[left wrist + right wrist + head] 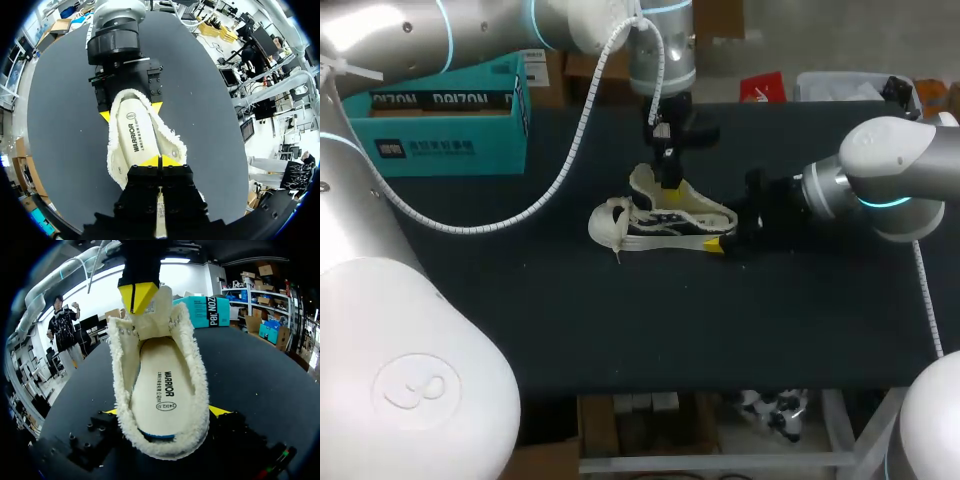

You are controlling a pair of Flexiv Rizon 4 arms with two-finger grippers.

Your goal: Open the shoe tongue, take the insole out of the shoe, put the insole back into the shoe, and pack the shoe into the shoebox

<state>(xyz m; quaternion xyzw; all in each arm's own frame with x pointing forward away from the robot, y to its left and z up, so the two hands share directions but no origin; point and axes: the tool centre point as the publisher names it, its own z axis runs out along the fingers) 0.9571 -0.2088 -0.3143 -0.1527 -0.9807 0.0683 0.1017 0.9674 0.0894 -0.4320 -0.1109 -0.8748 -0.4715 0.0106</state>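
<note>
At mid-table, clamps fleece-lined shoe (665, 222) by its heel (165, 440) in right gripper (165, 411), keeps left gripper (160, 161) shut on nothing; leaves insole (160, 385) exposed, running straight ahead of right gripper.

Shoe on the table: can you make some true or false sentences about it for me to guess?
The insole is inside the shoe. True.
The shoe is packed away. False: it lies on the table, apart from the box.
The left pincer pinches the tongue. False: it is shut on nothing.
The right pincer holds the toe. False: it grips the heel.
</note>
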